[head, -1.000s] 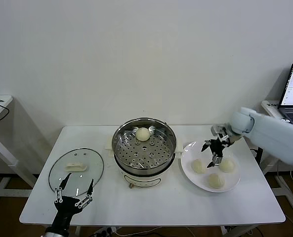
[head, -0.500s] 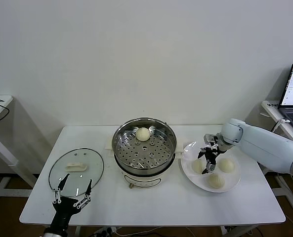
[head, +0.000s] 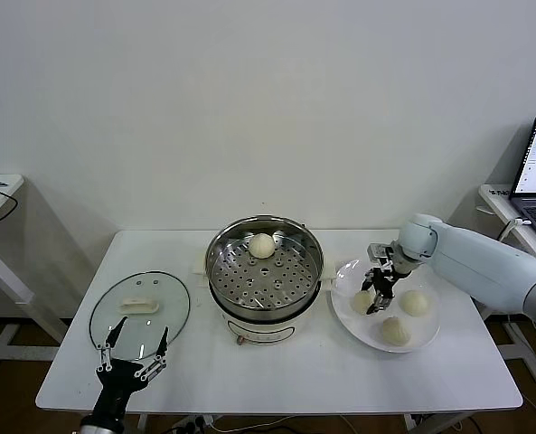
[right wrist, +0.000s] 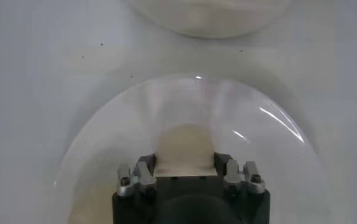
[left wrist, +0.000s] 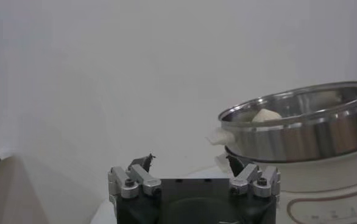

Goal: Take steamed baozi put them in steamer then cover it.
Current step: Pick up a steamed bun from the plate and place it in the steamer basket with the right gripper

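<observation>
White table (head: 277, 380) | steamer (head: 264, 312) at centre, one baozi (head: 261, 244) on its tray | cover (head: 139, 313) flat at left | plate (head: 347, 316) at right, three buns on it | right gripper (head: 373, 301) down over leftmost bun (head: 362, 302), jaws pinching it | left gripper (head: 134, 360) near cover's front edge, jaws spread

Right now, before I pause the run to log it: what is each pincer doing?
Left pincer: open, empty, near the glass lid.
Right pincer: closing around a baozi on the plate; firm grip cannot be told.
</observation>
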